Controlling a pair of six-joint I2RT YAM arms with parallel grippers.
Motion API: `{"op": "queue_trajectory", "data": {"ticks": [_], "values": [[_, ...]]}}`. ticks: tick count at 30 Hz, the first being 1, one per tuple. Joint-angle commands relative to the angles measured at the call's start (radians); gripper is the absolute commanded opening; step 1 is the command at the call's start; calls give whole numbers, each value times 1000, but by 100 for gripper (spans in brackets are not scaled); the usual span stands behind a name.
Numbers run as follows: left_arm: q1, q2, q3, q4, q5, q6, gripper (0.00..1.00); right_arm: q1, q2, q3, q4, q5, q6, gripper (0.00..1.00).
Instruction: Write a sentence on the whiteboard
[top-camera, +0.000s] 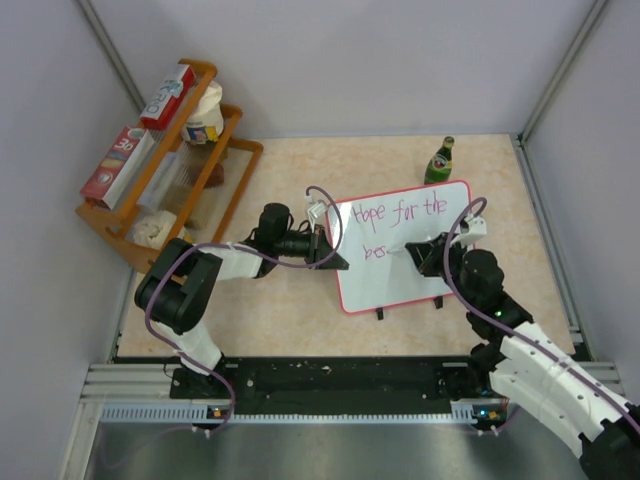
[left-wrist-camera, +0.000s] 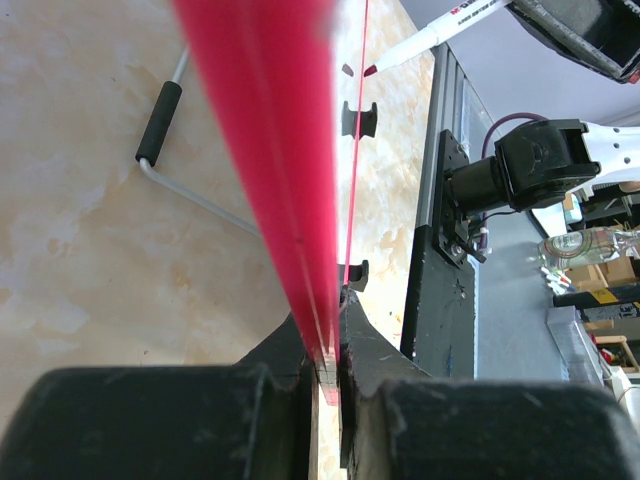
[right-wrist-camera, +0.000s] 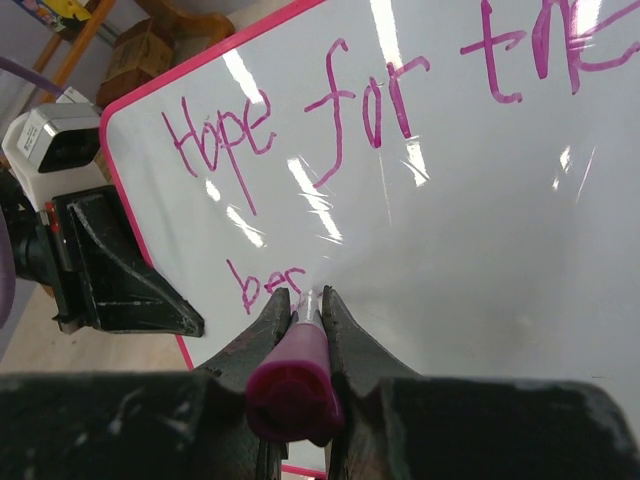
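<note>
Right wrist view: the right gripper (right-wrist-camera: 305, 305) has its two black fingers (right-wrist-camera: 272, 318) clenched on a pink marker (right-wrist-camera: 295, 385), whose butt end fills the lower middle of the frame. The marker's tip touches the whiteboard (right-wrist-camera: 480, 250) just right of the letters "bes", the lower line of the sentence (right-wrist-camera: 340, 110). Above that line runs "Hope for the". At the left of this frame the left gripper (right-wrist-camera: 180, 322) pinches the board's pink rim.

In the left wrist view that gripper's fingers (left-wrist-camera: 420, 400) are closed tight on the board's red edge, which rises, blurred, from bottom centre to the top of the frame. Two black clip feet (left-wrist-camera: 357, 118) sit just right of the rim, and the marker's tip shows at the top, near the board's face. At upper left a bent metal rod (left-wrist-camera: 190, 190) with a black grip lies on the mottled beige table (left-wrist-camera: 80, 280).

From the top external view, the whiteboard sits right of centre with the writing facing up toward the camera. The left gripper is at its left edge and the right gripper over its lower middle. A green bottle (top-camera: 439, 160) stands upright near the board's upper right corner, apart from it.

At upper left a wooden rack (top-camera: 235, 165) holds two red-and-white boxes (top-camera: 165, 95) on its slanted tiers and a white tub (top-camera: 203, 120) beside the upper one. A pale item low in the rack is too unclear to name.
</note>
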Motion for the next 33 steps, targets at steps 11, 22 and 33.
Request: {"op": "queue_trajectory", "data": {"ticks": [11,22,33], "values": [[-44,15,-35,-123,-2,155,0,-9,27,69,46,-3,13,0],[-44,17,-35,-120,1,153,0,-10,45,52,55,37,9,0],[-44,17,-35,-120,1,155,0,-10,50,33,50,63,1,0]]}}
